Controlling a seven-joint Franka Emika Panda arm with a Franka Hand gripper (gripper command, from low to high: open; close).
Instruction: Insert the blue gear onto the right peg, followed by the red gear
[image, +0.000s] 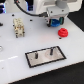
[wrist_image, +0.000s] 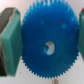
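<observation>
Matt blue plastic forms the blue gear (wrist_image: 46, 45); the red gear (image: 63, 33) looks plastic too, on a glossy white tabletop (image: 15, 67).

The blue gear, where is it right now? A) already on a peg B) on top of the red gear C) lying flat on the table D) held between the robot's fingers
D: the wrist view shows the blue gear filling the space between the two green fingers of the gripper.
</observation>
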